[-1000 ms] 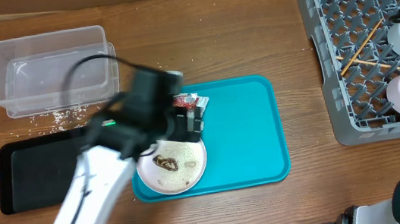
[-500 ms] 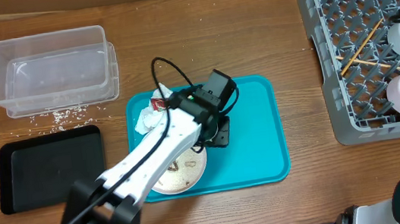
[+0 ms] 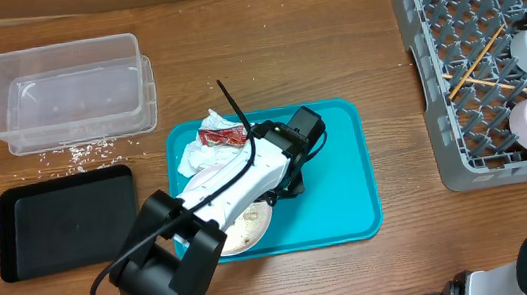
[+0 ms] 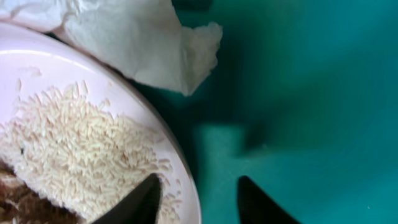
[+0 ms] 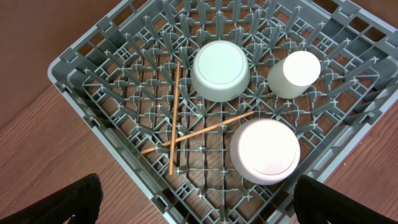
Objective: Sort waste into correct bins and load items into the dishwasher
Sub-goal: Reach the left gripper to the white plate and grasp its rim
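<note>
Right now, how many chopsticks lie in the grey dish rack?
2, both in the rack: the steep chopstick and the slanted chopstick cross each other left of centre. None seems hidden.

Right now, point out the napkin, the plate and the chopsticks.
napkin point(image 4: 137, 43), left wrist view, crumpled white fold.
plate point(image 4: 56, 62), left wrist view, bare surface inside the rim.
chopsticks point(image 5: 176, 106), right wrist view, middle of one stick.

Overhead straight down on table point(image 3: 332, 48); left wrist close over plate point(image 4: 74, 68); right wrist above rack point(image 5: 124, 81).
</note>
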`<action>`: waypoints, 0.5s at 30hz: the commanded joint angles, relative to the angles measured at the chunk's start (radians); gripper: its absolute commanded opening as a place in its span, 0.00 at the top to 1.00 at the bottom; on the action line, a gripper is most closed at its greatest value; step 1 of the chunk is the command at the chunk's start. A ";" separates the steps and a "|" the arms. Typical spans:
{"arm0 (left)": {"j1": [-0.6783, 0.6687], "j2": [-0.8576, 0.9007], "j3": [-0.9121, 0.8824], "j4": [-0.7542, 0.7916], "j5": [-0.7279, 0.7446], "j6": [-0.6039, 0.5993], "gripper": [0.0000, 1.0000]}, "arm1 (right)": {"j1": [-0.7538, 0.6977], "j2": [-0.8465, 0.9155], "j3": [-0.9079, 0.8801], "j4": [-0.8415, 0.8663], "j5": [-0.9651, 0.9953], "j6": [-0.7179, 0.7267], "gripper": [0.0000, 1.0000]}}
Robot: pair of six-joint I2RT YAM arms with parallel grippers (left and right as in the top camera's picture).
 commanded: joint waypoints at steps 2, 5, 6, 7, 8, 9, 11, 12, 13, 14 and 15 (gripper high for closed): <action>-0.009 0.061 0.020 0.014 -0.034 -0.038 0.67 | 0.001 -0.008 0.002 0.005 0.010 0.001 0.00; -0.012 0.097 0.020 0.014 -0.033 -0.045 0.68 | 0.001 -0.008 0.002 0.005 0.010 0.001 0.00; -0.013 0.101 0.020 0.013 -0.032 -0.045 0.70 | 0.001 -0.008 0.002 0.005 0.010 0.001 0.00; -0.013 0.107 0.020 0.013 -0.033 -0.045 0.74 | 0.001 -0.008 0.002 0.005 0.010 0.001 0.00; -0.013 0.107 0.020 0.013 -0.033 -0.045 0.78 | 0.001 -0.008 0.002 0.005 0.010 0.001 0.00; -0.013 0.107 0.020 0.013 -0.033 -0.045 0.83 | 0.001 -0.008 0.002 0.005 0.010 0.001 0.00; -0.013 0.106 0.024 0.004 -0.032 -0.045 0.94 | 0.001 -0.008 0.002 0.005 0.010 0.001 0.00; -0.013 0.106 0.030 -0.008 -0.033 -0.045 0.96 | 0.001 -0.008 0.002 0.005 0.010 0.001 0.00; -0.013 0.106 0.035 -0.019 -0.034 -0.045 0.96 | 0.001 -0.008 0.002 0.005 0.010 0.001 0.00; -0.013 0.106 0.043 -0.035 -0.034 -0.045 0.96 | 0.001 -0.008 0.002 0.005 0.010 0.001 0.00; -0.013 0.106 0.052 -0.051 -0.035 -0.045 0.96 | 0.001 -0.008 0.002 0.005 0.010 0.001 0.00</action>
